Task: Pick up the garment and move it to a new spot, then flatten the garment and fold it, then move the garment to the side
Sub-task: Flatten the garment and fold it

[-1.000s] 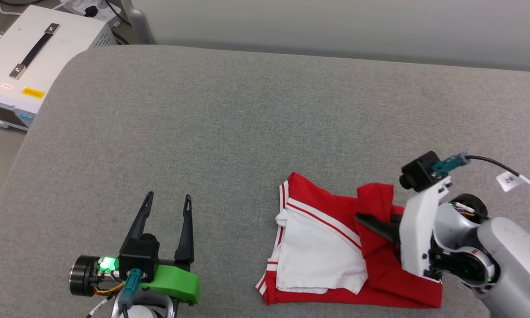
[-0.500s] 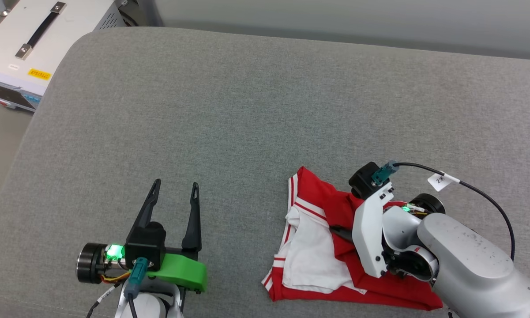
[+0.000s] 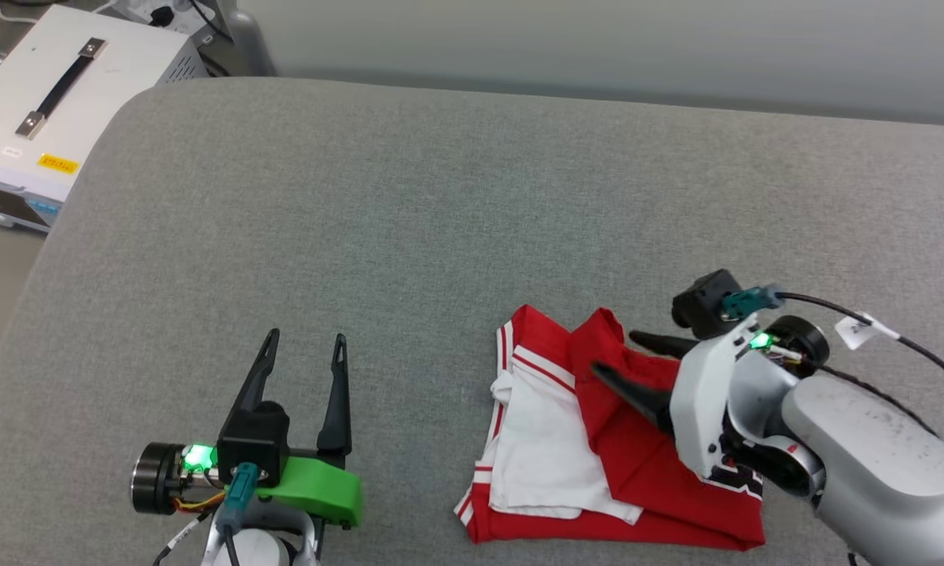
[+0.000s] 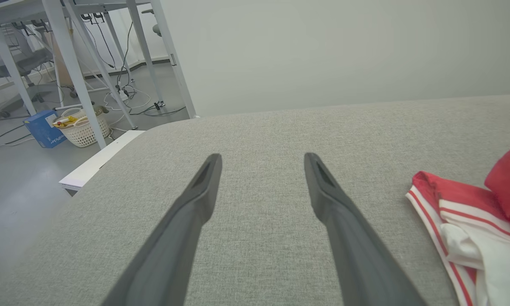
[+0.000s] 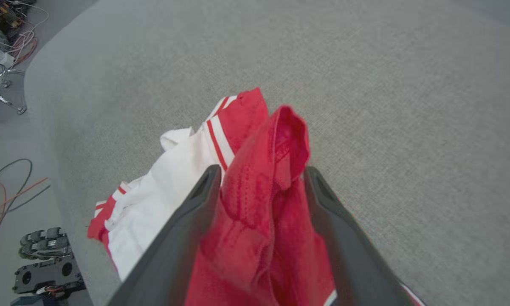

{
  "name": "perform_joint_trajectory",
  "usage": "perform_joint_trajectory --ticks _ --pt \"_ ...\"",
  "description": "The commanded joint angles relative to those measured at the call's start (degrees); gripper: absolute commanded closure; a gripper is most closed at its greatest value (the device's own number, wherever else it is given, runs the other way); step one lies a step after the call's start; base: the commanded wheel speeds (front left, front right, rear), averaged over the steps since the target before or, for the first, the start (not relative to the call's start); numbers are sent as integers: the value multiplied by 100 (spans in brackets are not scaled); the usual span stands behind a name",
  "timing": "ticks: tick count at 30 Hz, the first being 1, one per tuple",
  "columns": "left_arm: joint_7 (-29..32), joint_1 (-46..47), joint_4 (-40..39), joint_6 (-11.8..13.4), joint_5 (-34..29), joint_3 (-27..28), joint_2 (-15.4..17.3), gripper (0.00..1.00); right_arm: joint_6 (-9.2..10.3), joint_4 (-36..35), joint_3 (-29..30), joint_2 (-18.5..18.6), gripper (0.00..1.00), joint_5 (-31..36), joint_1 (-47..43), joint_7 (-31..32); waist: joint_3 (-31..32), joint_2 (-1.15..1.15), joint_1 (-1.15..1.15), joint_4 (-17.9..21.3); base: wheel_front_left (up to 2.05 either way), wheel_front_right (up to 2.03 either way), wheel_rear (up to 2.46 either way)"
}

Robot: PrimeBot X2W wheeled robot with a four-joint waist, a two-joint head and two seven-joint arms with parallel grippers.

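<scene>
Overall, head view: the garment (image 3: 621,472) lies loosely folded at the near right of the grey padded surface (image 3: 440,196), red body uppermost, a white sleeve showing on its left half. The right gripper (image 3: 614,352) sits low over its far right part, fingers spread, with a raised red fold between them. The left gripper (image 3: 305,338) rests well apart to the left, fingers spread and holding nothing. The right wrist and forearm cover the garment's right end, so that corner cannot be checked. A white box (image 3: 71,86) stands off the surface at the far left.

Left wrist view: the left gripper's fingers stand apart over bare surface. The garment (image 4: 471,221) is cut off at the right edge, so its full outline is not readable.

Right wrist view: a soft red ridge of the garment (image 5: 246,221) stands between the spread fingers of the right gripper (image 5: 262,169). Its top is blurred, and whether the cloth presses against either finger cannot be told.

Judgement: the fabric is light, limp and creases readily, and it will sag from any single pinch. Layers may slide apart. A firm pinch through all layers at a folded edge or corner seems the safest hold.
</scene>
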State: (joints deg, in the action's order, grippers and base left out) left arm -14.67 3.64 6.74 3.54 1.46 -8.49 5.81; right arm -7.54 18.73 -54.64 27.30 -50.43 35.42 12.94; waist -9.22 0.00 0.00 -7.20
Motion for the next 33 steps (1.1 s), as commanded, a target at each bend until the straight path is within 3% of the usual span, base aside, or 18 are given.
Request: perform_joint_trajectory --ticks 1,7,11,16,22,28,33 --pt "-33 -72 11 20 -31 45 34 0 5 -142 84 114 0 121 -21 -224 169 0 0 150 0 0 0" --pt "-33 -240 -14 24 -18 130 88 0 5 -505 893 484 0 778 -348 -1121 344 0 0 386 0 0 0" --pt "-33 -314 -19 19 -14 161 102 0 5 -458 1902 337 0 1603 -820 -1873 438 0 0 503 0 0 0" --pt "-33 -379 -20 5 -21 172 109 0 5 -420 3392 -221 0 2797 -1589 -2563 539 0 0 592 0 0 0" --pt "-33 -466 -21 -13 -27 178 126 0 5 -925 4845 -1155 0 3968 -2495 -2780 669 0 0 644 0 0 0" --pt "-33 -549 -66 -44 -25 172 147 0 5 -1761 5592 -1978 0 4566 -3277 -2791 758 0 0 609 0 0 0" --pt "-33 -609 -150 -54 5 182 135 0 5 -2054 5775 -2265 0 4621 -3790 -2792 823 0 0 564 0 0 0"
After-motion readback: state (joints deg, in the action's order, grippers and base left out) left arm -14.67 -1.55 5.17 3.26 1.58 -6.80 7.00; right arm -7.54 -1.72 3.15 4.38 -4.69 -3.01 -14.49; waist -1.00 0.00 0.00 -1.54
